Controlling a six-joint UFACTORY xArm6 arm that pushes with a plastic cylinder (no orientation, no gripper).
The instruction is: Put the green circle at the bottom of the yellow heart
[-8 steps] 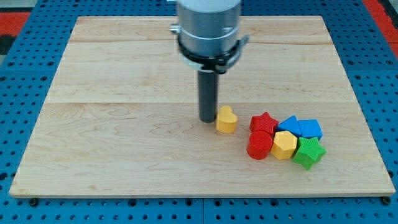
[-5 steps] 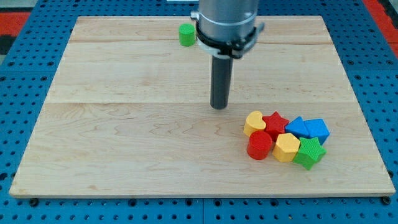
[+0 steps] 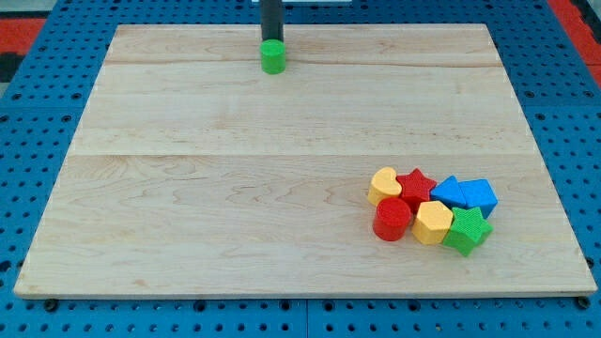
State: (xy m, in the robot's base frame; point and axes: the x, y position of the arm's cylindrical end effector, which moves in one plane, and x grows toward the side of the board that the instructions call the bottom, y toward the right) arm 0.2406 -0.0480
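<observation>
The green circle sits near the view's top, left of centre, on the wooden board. My tip stands right behind it, on its upper side, touching or nearly touching it. The yellow heart lies far off at the lower right, at the left end of a cluster of blocks, touching the red star.
The cluster also holds a red cylinder, a yellow hexagon, a green star and two blue blocks. A blue pegboard surrounds the board.
The yellow heart was pushed right against the red star. The rod then left it and went up and left to the green circle's upper side.
</observation>
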